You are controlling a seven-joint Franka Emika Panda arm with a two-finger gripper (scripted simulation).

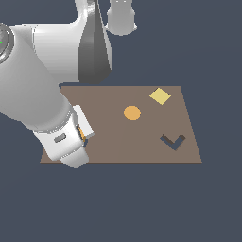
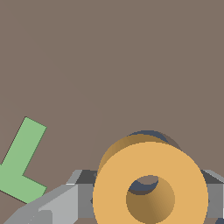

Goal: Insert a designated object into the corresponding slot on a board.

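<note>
In the wrist view the orange ring (image 2: 151, 159) sits between my gripper's (image 2: 148, 197) grey fingers (image 2: 65, 203), which are shut on its sides. Directly behind the ring lies the dark grey-blue slot (image 2: 148, 133); its edge shows past the ring's rim and through the central hole. The ring hangs just over the slot, on the brown board (image 2: 109, 65). In the exterior view the arm's hand covers the board's (image 1: 118, 137) near corner on that view's left. There, only a sliver of the orange ring (image 1: 82, 133) shows at the gripper (image 1: 82, 134).
A green angled piece (image 2: 22, 157) lies on the board beside the gripper. Further toward the exterior view's right are a solid orange disc (image 1: 132, 113), a yellow diamond (image 1: 160, 96) and a dark V-shaped recess (image 1: 172, 141). The arm's base (image 1: 122, 19) stands behind the board.
</note>
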